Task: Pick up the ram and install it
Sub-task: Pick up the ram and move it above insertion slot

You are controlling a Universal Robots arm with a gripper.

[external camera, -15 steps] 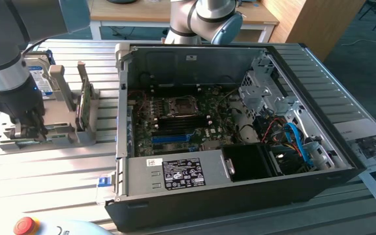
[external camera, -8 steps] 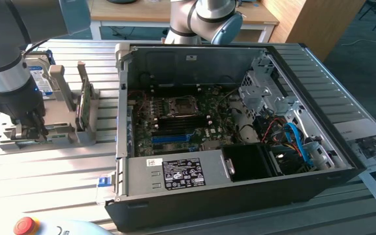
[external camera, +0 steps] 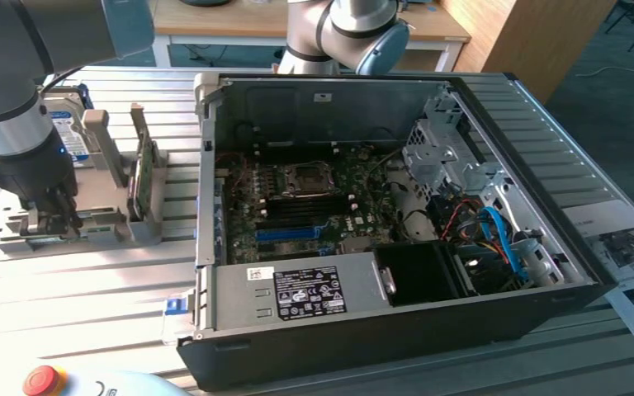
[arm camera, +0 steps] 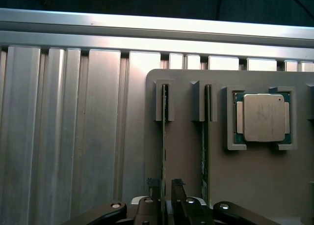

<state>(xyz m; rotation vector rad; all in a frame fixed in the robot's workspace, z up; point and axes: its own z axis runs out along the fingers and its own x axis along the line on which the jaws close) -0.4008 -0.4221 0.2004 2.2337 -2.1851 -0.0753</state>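
At the holder [arm camera: 189, 156], parted tool [arm camera: 165, 186] straddles ram [arm camera: 164, 136].

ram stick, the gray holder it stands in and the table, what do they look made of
The ram: thin green board seen edge-on, likely fibreglass circuit laminate, dull finish.
The holder: even flat gray, matte, no glare, probably plastic, though painted metal can't be ruled out.
The table: ribbed silvery slats with bright streaky reflections, looks like brushed aluminium profile.

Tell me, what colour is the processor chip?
The processor chip is silver, edged green; wrist view shows it best.
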